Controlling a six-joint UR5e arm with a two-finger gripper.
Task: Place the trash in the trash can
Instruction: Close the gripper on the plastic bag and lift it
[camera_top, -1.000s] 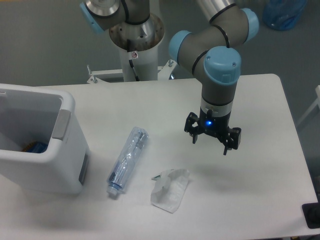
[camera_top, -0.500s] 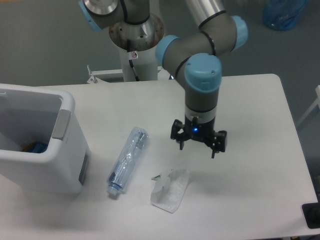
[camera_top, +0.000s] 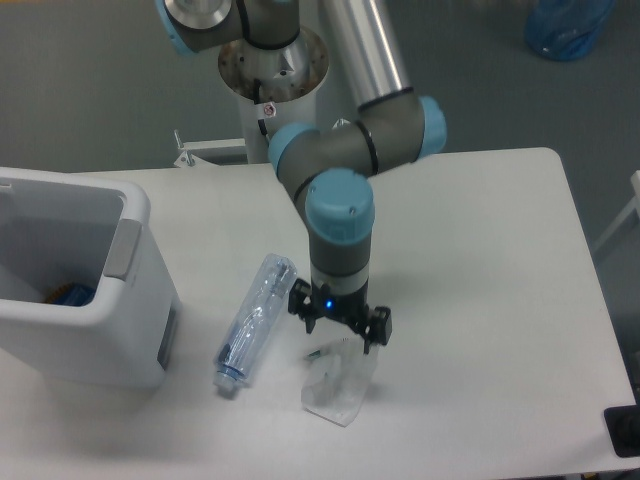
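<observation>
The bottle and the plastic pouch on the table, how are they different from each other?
The bottle is long, slim and clear with a blue cap; the pouch is shorter, flatter and whitish. The bottle lies closer to the trash can, while the pouch sits farther from it. The open hand hangs directly over the pouch's top edge, with the bottle off to its side. Both lie on the white table, outside the can.
</observation>
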